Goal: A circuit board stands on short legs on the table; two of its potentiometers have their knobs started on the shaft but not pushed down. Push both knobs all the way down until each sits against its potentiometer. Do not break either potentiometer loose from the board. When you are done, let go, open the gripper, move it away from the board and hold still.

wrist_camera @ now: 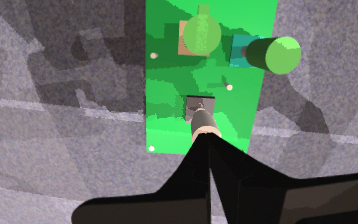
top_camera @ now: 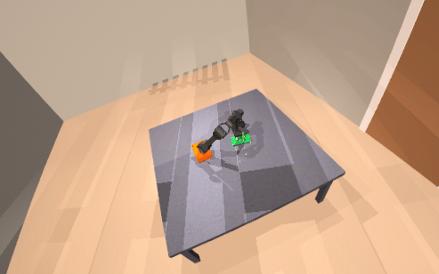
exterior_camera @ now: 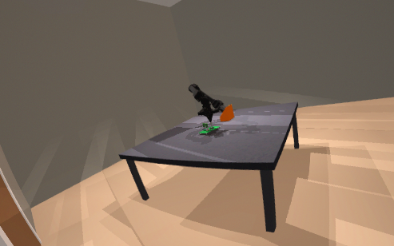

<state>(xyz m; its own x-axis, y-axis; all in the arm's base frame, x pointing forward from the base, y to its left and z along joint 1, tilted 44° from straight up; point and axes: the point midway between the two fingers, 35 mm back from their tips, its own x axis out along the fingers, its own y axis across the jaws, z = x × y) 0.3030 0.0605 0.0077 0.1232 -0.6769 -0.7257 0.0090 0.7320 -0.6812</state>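
Note:
The green circuit board (top_camera: 241, 142) (exterior_camera: 209, 131) (wrist_camera: 168, 135) is on the table. In the wrist view a green knob (wrist_camera: 202, 34) stands over the tan potentiometer (wrist_camera: 183, 44), and another green knob (wrist_camera: 282, 55) stands tall over the teal potentiometer (wrist_camera: 237, 52). A gap with some shaft shows under this second knob; the gap under the first is hidden. A grey potentiometer (wrist_camera: 193, 106) carries a grey post (wrist_camera: 202, 121) with a pale tip. My gripper (top_camera: 238, 135) (exterior_camera: 210, 121) (wrist_camera: 205, 139) is shut, its fingertips at the pale tip; contact cannot be told.
The orange block (top_camera: 201, 152) (exterior_camera: 227, 113) sits at the arm's base on the dark table (top_camera: 199, 196) (exterior_camera: 242, 148). Small pale pins (wrist_camera: 153, 55) (wrist_camera: 229, 87) show on the board, with one near its near edge.

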